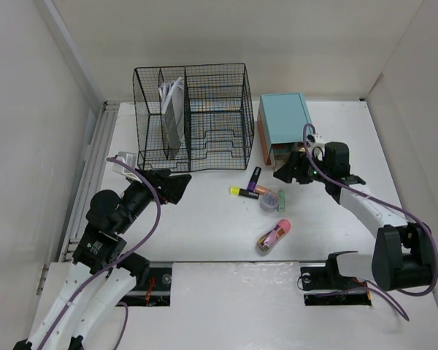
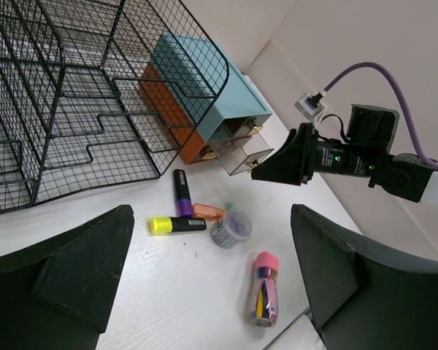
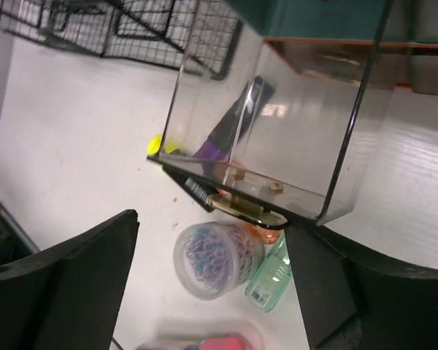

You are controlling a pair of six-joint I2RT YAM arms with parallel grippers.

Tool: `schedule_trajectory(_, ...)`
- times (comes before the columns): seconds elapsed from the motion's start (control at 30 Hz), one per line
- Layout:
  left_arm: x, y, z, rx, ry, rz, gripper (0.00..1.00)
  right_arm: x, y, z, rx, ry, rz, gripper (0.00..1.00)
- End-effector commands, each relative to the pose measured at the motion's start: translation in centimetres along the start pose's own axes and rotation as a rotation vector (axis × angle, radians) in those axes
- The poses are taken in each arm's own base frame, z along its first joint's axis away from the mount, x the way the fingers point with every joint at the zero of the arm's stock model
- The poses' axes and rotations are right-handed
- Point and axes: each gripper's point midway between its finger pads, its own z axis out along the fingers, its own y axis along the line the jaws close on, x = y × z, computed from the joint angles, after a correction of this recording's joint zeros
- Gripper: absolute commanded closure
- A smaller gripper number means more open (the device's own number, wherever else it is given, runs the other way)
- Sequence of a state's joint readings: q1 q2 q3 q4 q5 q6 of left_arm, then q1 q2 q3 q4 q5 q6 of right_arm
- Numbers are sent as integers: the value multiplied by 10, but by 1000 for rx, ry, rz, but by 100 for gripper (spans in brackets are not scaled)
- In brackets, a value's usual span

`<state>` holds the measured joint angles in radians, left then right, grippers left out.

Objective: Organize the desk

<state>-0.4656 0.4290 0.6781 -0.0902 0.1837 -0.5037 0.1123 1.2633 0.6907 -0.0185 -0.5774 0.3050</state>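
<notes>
The desk (image 1: 204, 244) is a white tabletop. Loose on it lie a yellow highlighter (image 1: 242, 192), a purple highlighter (image 1: 254, 177), a clear jar of paper clips (image 1: 269, 202) and a pink-capped tube (image 1: 273, 235). My right gripper (image 1: 283, 173) stands open at the front of the teal drawer box (image 1: 283, 124). The box's clear drawer (image 3: 277, 124) is pulled out, and its brass handle (image 3: 244, 208) lies between the spread fingers of the right gripper (image 3: 212, 217). My left gripper (image 1: 177, 182) is open and empty, hovering in front of the black wire-mesh organizer (image 1: 190, 117).
A small green case (image 3: 271, 273) and an orange marker (image 2: 208, 211) lie against the paper-clip jar (image 2: 231, 227). White walls close in the desk on the left, back and right. The organizer holds white papers (image 1: 171, 91) in its left slot.
</notes>
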Motion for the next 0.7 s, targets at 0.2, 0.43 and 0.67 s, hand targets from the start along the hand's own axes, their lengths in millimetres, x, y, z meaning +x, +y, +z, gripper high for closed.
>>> schedule_trajectory(0.2,-15,-14,0,56,-49,14,14,11,58,-41,-257,70,-196,17)
schedule_trajectory(0.43,-13,-16,-1,72,-40,24,14,16,88,-69,-339,65,-467,19)
schedule_trajectory(0.67,-21,-23,-7,79,-51,26,14,34,83,-54,-357,176,-397,18)
